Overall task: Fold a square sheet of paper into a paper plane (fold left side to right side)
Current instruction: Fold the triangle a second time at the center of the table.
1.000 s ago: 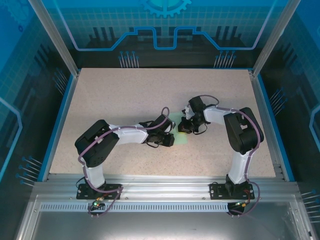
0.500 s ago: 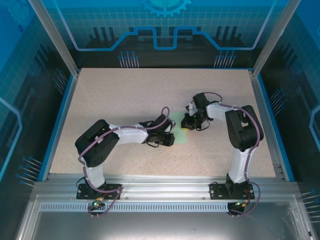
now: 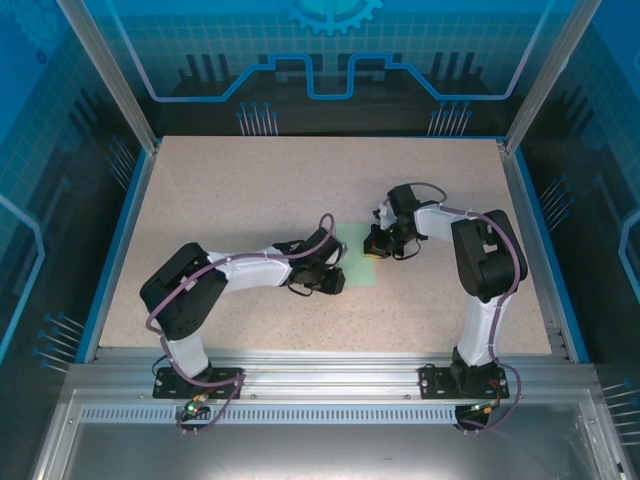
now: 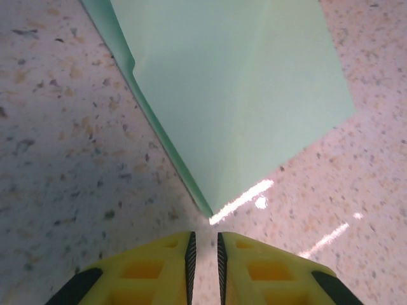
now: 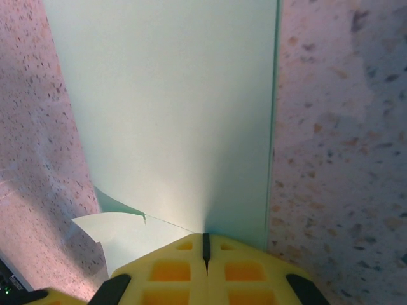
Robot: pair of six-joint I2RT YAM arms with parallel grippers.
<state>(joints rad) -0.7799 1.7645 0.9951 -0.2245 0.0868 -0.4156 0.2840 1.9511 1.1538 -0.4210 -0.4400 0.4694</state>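
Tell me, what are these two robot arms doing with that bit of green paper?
They are partway through a paper-folding job. The square sheet of paper, pale green, lies on the speckled table between the two arms and looks already doubled over, with a second layer peeking out along one edge. The right gripper, shut, sits on the sheet's right side, apparently pressing it down. The left gripper, fingers a slit apart and holding nothing, hovers just off one corner.
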